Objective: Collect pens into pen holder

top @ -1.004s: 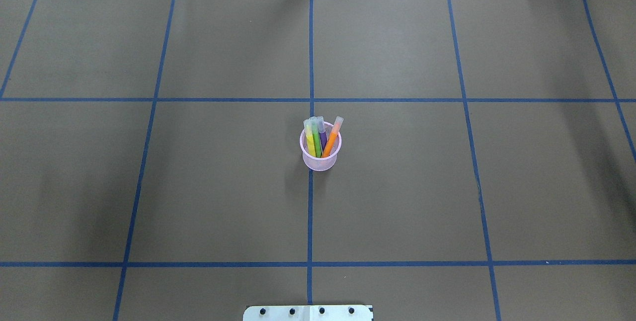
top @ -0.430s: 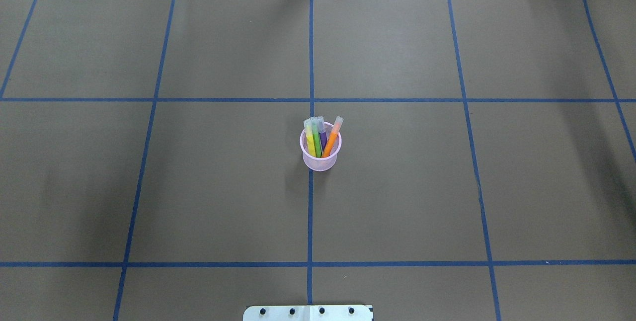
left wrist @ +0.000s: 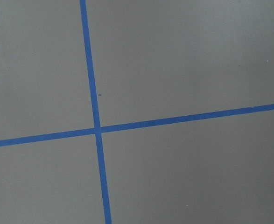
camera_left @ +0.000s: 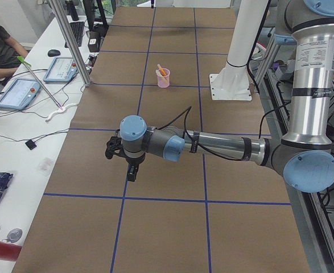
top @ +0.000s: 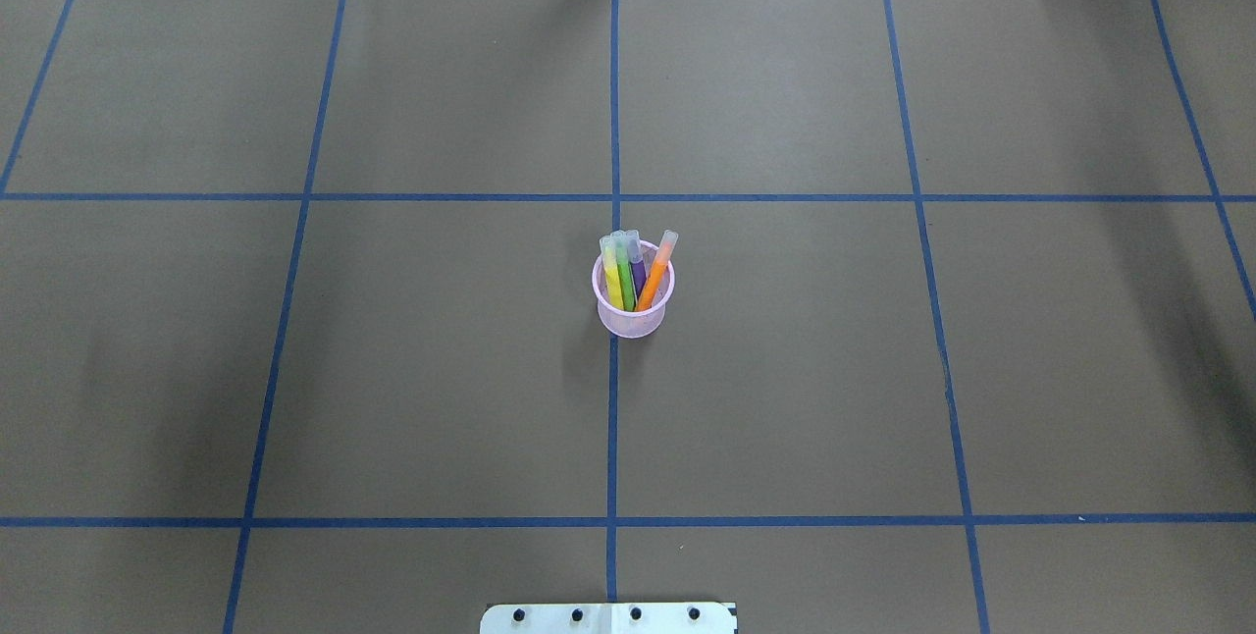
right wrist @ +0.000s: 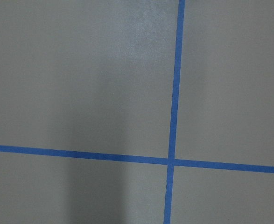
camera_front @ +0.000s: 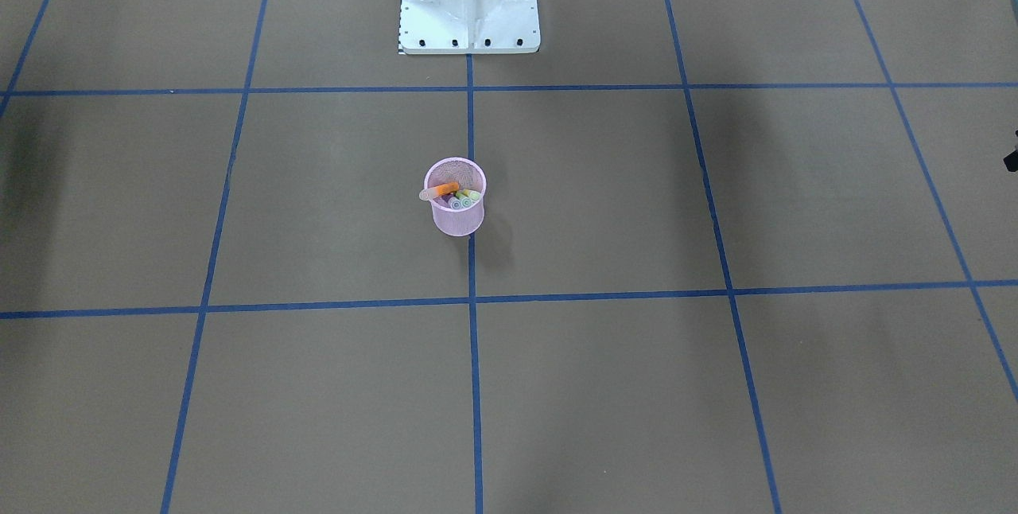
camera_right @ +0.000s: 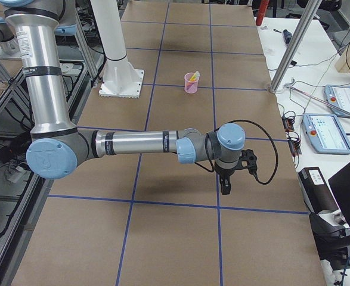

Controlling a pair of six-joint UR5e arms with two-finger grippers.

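Pens (top: pixel 625 276) stand in the pen holder (top: pixel 633 322), far from every edge of the desk (top: pixel 834 398); left gripper (camera_left: pixel 130 172) and right gripper (camera_right: pixel 224 186): opening unclear

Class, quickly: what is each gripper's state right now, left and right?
Left gripper: cannot be told; only a side view shows it.
Right gripper: cannot be told; only a side view shows it.

Left arm (camera_left: pixel 223 148) stretched out level, left gripper (camera_left: pixel 131 174) pointing straight down, right arm (camera_right: pixel 139 143) likewise level, right gripper (camera_right: pixel 225 187) pointing down, finger spacing unclear.
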